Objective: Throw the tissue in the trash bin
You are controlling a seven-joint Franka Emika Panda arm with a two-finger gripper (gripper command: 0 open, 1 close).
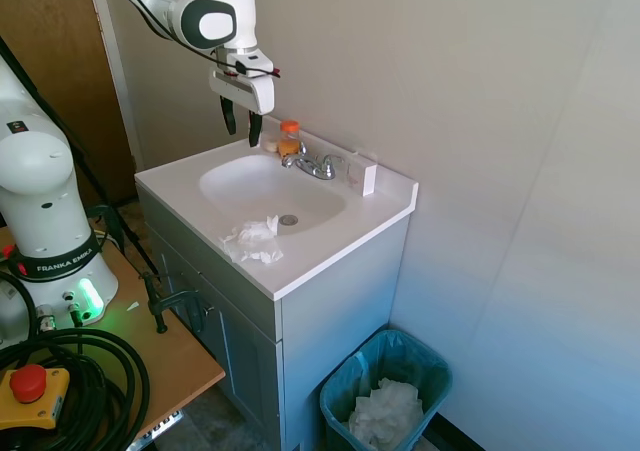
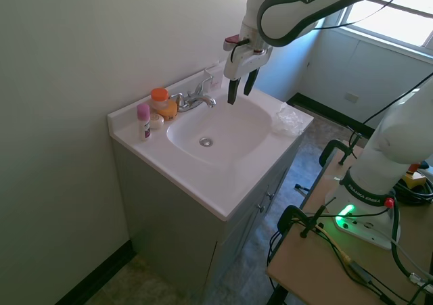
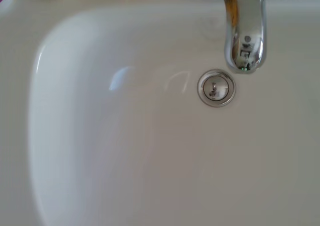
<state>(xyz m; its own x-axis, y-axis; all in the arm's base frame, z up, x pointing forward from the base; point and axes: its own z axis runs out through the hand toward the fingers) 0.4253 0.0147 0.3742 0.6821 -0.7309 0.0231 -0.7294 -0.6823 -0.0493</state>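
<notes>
First exterior view: we see the white arm reaching in from the upper left, its gripper (image 1: 242,123) pointing straight down above the back of the sink basin (image 1: 240,186), just beside the faucet (image 1: 312,164). We read its two dark fingers as parted with nothing between them, well above the basin. We count one tissue (image 1: 253,240), a crumpled white wad lying on the front rim of the vanity top (image 1: 375,196), between the basin and the counter's front edge. We count one trash bin (image 1: 385,386) with a teal liner, standing on the floor beside the vanity cabinet (image 1: 335,321), near the wall; a larger mass of white paper (image 1: 385,411) lies inside it. At the back of the counter stand one orange-capped bottle (image 1: 289,137) and, in the second exterior view, one pink-capped stick (image 2: 143,120). We see one drain (image 3: 216,88) under the spout in the wrist view. Open air separates gripper and tissue.
</notes>
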